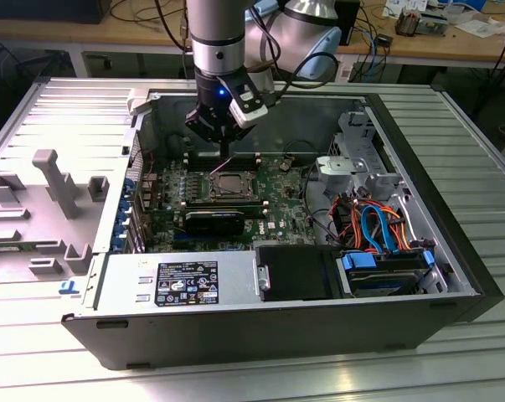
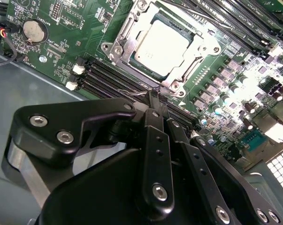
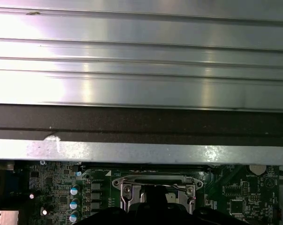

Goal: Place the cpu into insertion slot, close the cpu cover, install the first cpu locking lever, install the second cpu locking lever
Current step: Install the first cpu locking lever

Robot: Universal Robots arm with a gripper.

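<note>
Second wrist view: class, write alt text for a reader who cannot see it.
A black pincer, fingertips together, points at a thin wire lever beside the closed cpu cover on a green motherboard. The cpu sits flat in the cover's open middle.

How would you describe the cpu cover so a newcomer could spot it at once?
Look in the open computer case at the green board on its floor. Near the board's middle, the cpu cover is the thin silvery square frame lying around the grey cpu; its open middle sets it apart from the long black slots beside it.
</note>
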